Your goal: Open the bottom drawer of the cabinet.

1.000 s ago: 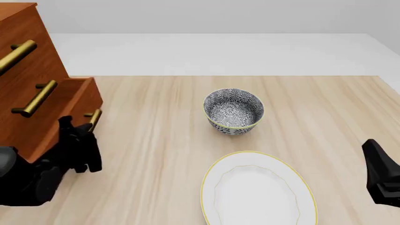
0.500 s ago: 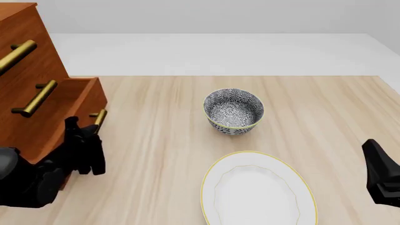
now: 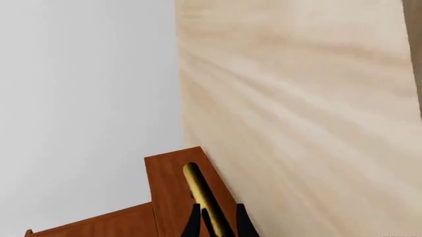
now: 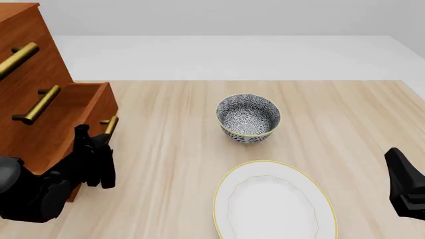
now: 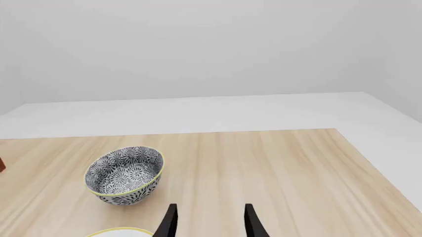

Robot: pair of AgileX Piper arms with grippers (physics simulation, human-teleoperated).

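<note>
The cabinet (image 4: 27,99) stands at the table's far left, reddish-brown wood with brass bar handles. Its bottom drawer (image 4: 93,107) juts out from the cabinet front, partly pulled out. My left gripper (image 4: 94,145) is shut on the drawer's brass handle (image 4: 110,125). In the left wrist view the handle (image 3: 199,187) runs between the two dark fingers (image 3: 192,224), against the drawer front (image 3: 168,182). My right gripper (image 5: 209,222) hovers open over bare table near the right edge, holding nothing.
A patterned bowl (image 4: 248,118) with a yellow rim sits mid-table; it also shows in the right wrist view as the bowl (image 5: 125,173). A white gold-rimmed plate (image 4: 222,199) lies in front of it. The right arm (image 4: 405,184) rests at the right edge.
The bottom drawer has slid further out to the right, its handle held by my left gripper, which moved with it. The right arm has not moved.
</note>
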